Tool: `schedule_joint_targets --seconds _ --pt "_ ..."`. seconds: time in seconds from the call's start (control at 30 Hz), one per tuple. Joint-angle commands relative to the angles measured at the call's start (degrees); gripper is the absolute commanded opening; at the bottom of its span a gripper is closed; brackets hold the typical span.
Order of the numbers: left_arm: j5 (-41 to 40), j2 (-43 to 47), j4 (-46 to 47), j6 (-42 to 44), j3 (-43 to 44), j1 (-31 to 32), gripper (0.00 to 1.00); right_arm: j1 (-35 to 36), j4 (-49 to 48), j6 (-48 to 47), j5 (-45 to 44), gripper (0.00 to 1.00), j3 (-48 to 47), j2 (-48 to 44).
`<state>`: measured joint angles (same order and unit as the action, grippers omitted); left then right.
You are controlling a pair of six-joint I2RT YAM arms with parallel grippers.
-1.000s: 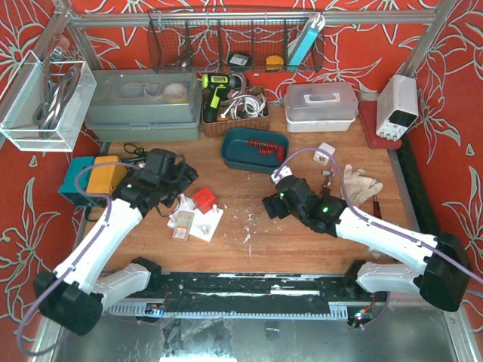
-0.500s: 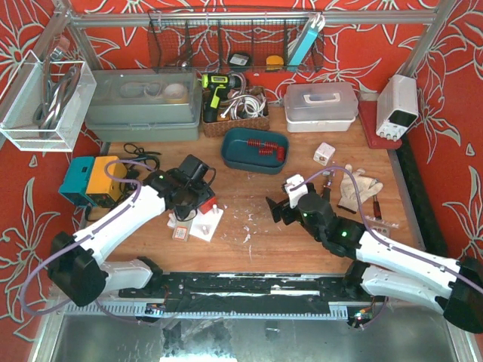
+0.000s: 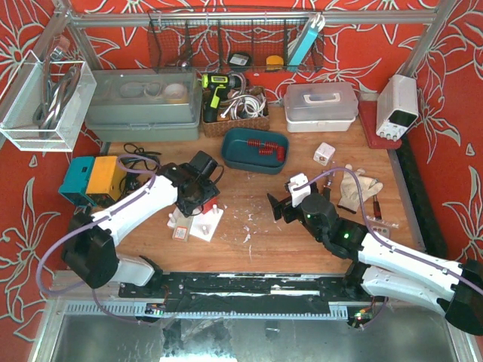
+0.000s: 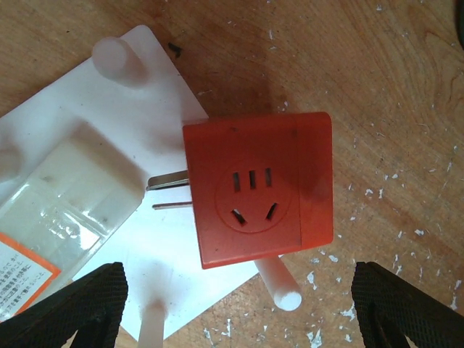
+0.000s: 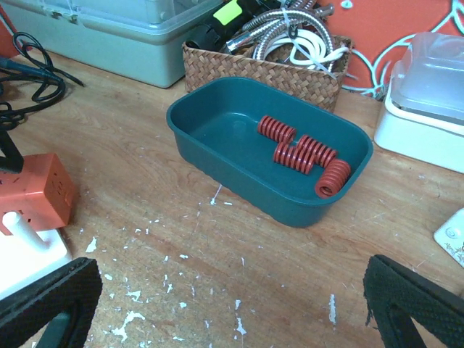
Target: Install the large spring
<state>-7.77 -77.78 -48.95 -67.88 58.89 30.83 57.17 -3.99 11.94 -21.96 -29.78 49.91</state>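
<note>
Right wrist view first: looks low across the wooden surface [image 5: 138, 181] straight at a teal tray [image 5: 239, 181], dead ahead of the right fingers [image 5: 413, 301] and well apart from them. Shows those fingers spread wide with nothing between. Finds only red springs [image 5: 304, 154] in the tray, at least three, all on their sides and bunched toward its right end, a couple lying roughly along the tray's length. Takes the one in the near right corner, turned end-on to the camera and looking fattest, for the large spring [image 5: 332, 178], though cannot swear to it from here. Calls for a reach forward and a touch right, then a dip over the near wall, closing across the coil rather than along it. Over to the left wrist view: catches the left fingers [image 4: 76, 308] apart too, gripping nothing, hanging above a red plug block [image 4: 257, 188] lying partly over a white peg plate [image 4: 152, 130], prongs pointing across it. Puts the right arm in the better spot for the tray, facing it squarely, and leaves the left busy over the plate. Behind the tray, spots a woven basket [image 5: 254, 69] stuffed with a metal hose and white cable, a grey lidded box [image 5: 109, 32] to its left, contents unclear, and a shut white box [image 5: 435, 94] to its right.
</note>
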Motion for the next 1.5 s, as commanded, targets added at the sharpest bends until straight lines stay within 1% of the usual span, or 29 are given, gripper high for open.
schedule_joint_targets --seconds 0.0,0.2,0.37,0.47,0.77,0.9,1.17,1.3,1.47 --pt "-1.6 -2.6 -1.3 -0.6 1.9 0.4 0.85 0.1 -0.1 0.0 -2.0 0.99 0.0 0.0" --pt "-0.8 -6.5 -1.0 -0.8 3.2 0.9 0.81 0.1 -0.1 0.0 -2.4 0.99 0.2 -0.9" --pt "-0.9 -9.4 -0.7 -0.8 4.0 1.1 0.85 0.2 -0.2 -0.1 -2.5 0.99 0.6 -2.1" --pt "-0.5 -11.9 -0.6 -0.2 4.8 1.1 0.86 0.1 -0.3 -0.1 -2.2 0.99 0.7 -2.4" --pt "0.7 -15.6 -0.6 0.6 5.5 1.1 0.78 0.2 0.0 -0.3 -3.0 0.99 0.6 -2.7" --pt "0.2 -14.9 -0.5 0.3 5.5 1.2 0.71 0.1 0.2 -0.2 -3.5 0.99 0.6 -2.6" --pt "-1.0 -12.4 -0.4 0.3 5.3 1.2 0.5 0.1 0.2 -0.3 -4.0 0.99 0.6 -2.3" --pt "-2.0 -11.3 -0.2 1.0 5.8 1.2 0.44 0.1 0.2 -0.3 -4.4 0.99 0.7 -2.4" --pt "-4.7 -11.6 2.9 4.0 9.1 1.1 0.4 0.2 0.0 -0.2 -4.5 0.99 0.8 -2.3"
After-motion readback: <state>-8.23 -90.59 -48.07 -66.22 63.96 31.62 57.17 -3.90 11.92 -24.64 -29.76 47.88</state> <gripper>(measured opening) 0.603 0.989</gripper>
